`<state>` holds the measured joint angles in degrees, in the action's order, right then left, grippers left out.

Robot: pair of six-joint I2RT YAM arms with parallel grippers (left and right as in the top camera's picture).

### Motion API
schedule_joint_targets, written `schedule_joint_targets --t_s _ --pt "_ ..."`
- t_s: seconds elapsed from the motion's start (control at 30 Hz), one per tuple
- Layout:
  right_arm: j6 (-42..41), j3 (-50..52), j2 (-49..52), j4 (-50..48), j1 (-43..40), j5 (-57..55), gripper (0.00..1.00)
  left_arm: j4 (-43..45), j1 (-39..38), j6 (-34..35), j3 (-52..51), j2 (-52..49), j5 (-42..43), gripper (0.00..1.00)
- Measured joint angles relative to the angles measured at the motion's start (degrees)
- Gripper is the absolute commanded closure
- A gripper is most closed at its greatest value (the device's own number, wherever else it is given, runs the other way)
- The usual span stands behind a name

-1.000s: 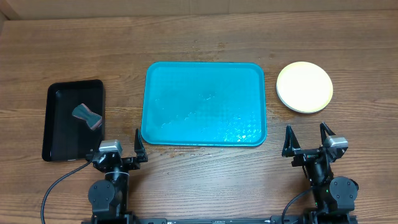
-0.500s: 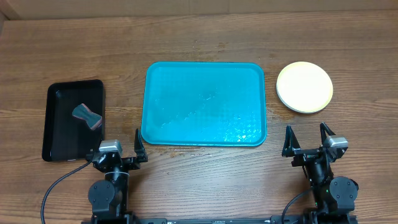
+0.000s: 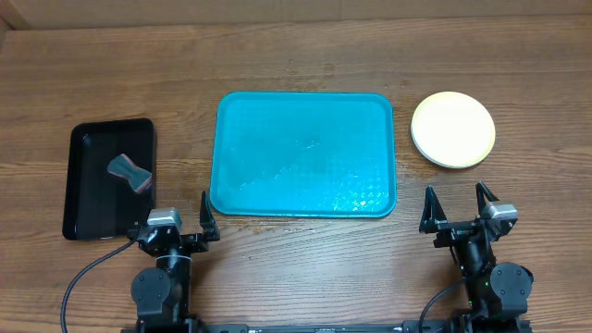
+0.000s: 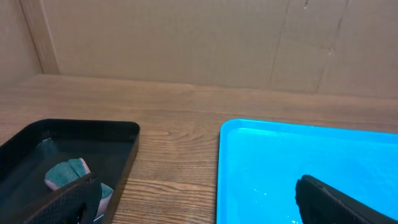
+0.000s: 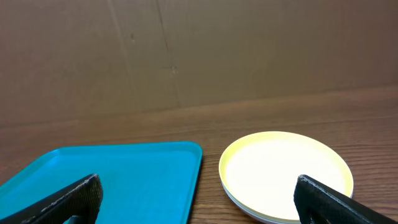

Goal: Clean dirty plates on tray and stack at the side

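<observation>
The turquoise tray (image 3: 303, 154) lies in the middle of the table with no plate on it; it also shows in the left wrist view (image 4: 311, 168) and the right wrist view (image 5: 118, 177). The plates (image 3: 452, 129) sit stacked on the table right of the tray, the yellow-green one on top; paler rims show beneath it in the right wrist view (image 5: 283, 171). My left gripper (image 3: 178, 222) is open and empty at the near edge, before the tray's left corner. My right gripper (image 3: 457, 215) is open and empty, near the stack's front.
A black tray (image 3: 109, 178) stands at the left and holds a grey-teal sponge (image 3: 129, 172), also seen in the left wrist view (image 4: 71, 176). A cardboard wall rises behind the table's far edge.
</observation>
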<state>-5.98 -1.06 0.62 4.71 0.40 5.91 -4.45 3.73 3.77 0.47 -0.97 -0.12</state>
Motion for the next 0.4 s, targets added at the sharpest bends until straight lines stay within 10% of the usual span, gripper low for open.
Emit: schedule_joint_targets --t_s 0.4 --pt "0.00 0.00 0.00 0.00 0.00 0.02 0.00 -0.02 0.00 -0.81 0.00 0.00 0.00 0.00"
